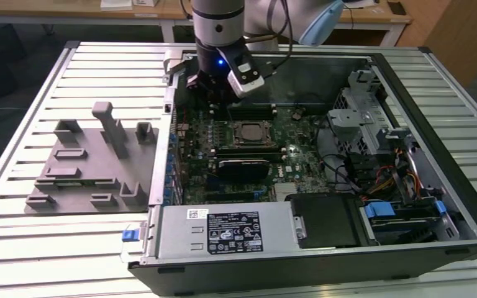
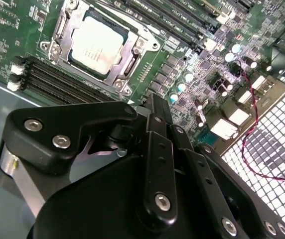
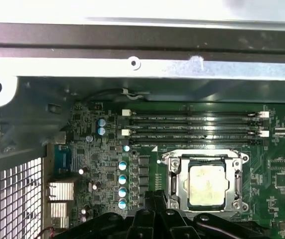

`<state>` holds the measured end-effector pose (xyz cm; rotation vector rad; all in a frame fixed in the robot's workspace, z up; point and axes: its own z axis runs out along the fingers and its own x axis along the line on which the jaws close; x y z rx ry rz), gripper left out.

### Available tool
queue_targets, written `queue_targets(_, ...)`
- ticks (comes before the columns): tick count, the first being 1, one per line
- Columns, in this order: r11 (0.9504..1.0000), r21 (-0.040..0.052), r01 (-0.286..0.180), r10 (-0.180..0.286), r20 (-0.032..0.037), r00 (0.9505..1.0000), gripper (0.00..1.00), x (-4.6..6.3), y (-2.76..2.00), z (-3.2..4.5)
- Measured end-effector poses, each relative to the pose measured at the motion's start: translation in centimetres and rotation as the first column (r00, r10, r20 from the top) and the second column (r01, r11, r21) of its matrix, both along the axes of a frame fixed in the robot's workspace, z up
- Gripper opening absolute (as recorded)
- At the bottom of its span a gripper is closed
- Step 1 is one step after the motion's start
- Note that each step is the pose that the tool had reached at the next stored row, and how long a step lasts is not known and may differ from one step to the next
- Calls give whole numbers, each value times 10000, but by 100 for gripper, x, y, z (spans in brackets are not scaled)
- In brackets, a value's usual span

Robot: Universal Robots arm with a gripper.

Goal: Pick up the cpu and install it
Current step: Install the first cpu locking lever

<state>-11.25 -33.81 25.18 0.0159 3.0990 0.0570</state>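
Observation:
The cpu [image 1: 247,132] lies flat in its socket on the green motherboard inside the open computer case [image 1: 437,186]. Its silvery top is seen in both wrist views [image 2: 96,44] [image 3: 208,185], framed by the metal socket bracket [image 3: 175,180]. My gripper [image 1: 208,99] hangs over the motherboard on the far side of the socket, beside the cpu and not touching it. Its black fingers [image 2: 155,102] [image 3: 155,196] look shut together with nothing between them.
A grey plastic fixture [image 1: 89,167] with upright blocks stands on the slatted table at the exterior view's left. Inside the case are memory slots [image 3: 192,127], a power supply [image 1: 222,231], a drive cage [image 1: 363,118] and loose cables [image 1: 387,180].

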Motion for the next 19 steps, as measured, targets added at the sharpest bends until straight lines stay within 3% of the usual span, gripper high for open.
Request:
queue_targets(2, 9999, 148, -1, 1, -4, 10000, 11, -5, 0, -2)
queue_targets(9, 9964, 849, 0, 1, -9, 10000, 11, -37, 0, -10)
queue_targets(12, 9925, 1219, 0, 1, -9, 10000, 11, -47, 0, -16)
queue_targets(17, 9856, 1691, 0, 2, -9, 10000, 11, -60, 0, -35)
queue_targets(19, 9812, 1929, 0, 1, -8, 10000, 11, -66, 0, -42)
